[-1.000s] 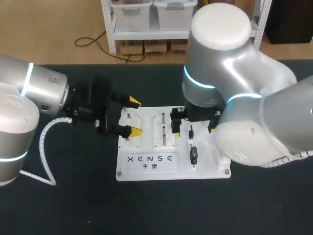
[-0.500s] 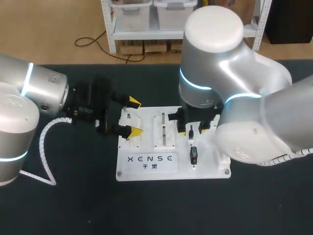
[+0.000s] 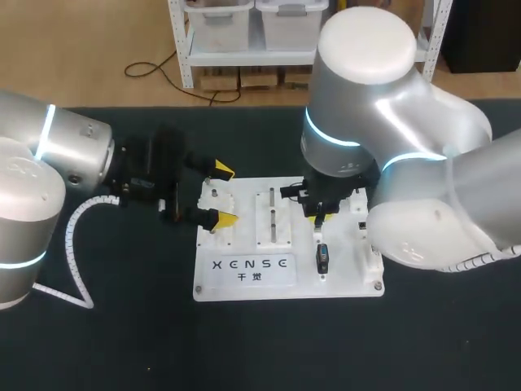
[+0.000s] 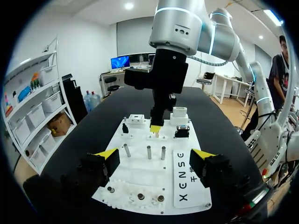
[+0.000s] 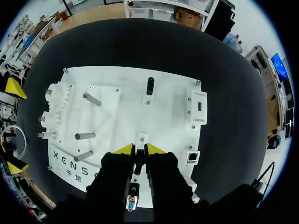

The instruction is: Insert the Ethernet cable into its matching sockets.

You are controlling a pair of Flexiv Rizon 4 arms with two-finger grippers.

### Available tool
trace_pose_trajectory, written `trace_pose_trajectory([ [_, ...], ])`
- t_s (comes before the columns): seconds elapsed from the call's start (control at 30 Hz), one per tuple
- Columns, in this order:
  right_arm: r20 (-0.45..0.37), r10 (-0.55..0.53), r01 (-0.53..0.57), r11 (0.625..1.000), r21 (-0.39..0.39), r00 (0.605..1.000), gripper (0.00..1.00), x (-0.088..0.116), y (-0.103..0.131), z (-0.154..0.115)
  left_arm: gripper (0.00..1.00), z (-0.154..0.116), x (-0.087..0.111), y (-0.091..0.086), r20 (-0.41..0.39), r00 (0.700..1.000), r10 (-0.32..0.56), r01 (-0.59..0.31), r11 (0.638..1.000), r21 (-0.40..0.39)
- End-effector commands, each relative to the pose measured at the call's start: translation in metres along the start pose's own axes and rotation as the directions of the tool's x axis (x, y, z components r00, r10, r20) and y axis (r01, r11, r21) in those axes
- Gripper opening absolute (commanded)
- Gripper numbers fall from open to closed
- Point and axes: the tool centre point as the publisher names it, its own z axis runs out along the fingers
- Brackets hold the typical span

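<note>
Dark tabletop [image 3: 122,326] fills the scene, and a white board [image 3: 207,287] lies in the middle of it. At the left, the left gripper [image 3: 222,194] sits low by the board's left edge. Its fingers are wide apart and hold nothing. I think it waits there to be close by but out of the way. It does not touch the board.

Next come three metal pegs [image 5: 92,99] standing on the board, and some dark letters printed along its front edge. They look like a maker's name, so I leave them unread.

Further right, the right gripper [image 5: 139,150] points straight down at the board. Its fingers are close together and pinch a thin black plug [image 5: 138,164] from both sides. I think this is the end of the Ethernet cable, held upright so it can be lifted and pushed in straight.

The socket [image 5: 192,157] that seems to match sits in a small white block at the board's right edge. It is near the plug but not touching it.
</note>
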Motion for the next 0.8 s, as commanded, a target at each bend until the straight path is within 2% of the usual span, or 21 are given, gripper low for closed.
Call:
trace_pose_trajectory([
  [0.03, 0.007, -0.007, 0.008, 1.0, -0.017, 1.0, 0.0, 0.001, -0.006, -0.015, 1.0, 0.0, 0.002, 0.0, 0.005, 1.0, 0.002, -0.002, 1.0, -0.001],
  [0.37, -0.001, 0.015, -0.015, 1.0, -0.02, 1.0, 0.0, 0.002, -0.036, -0.034, 1.0, 0.0, 0.002, 0.0, 0.005, 1.0, 0.002, -0.002, 1.0, -0.001],
  [0.6, -0.013, 0.051, -0.051, 0.999, 0.008, 0.999, 0.0, 0.009, -0.061, -0.031, 1.0, 0.0, 0.002, 0.0, 0.005, 1.0, 0.002, -0.002, 1.0, -0.001],
  [0.8, -0.019, 0.07, -0.069, 0.997, 0.018, 0.997, 0.0, 0.012, -0.071, -0.027, 1.0, 0.0, 0.002, 0.0, 0.005, 1.0, 0.002, -0.002, 1.0, -0.001],
])
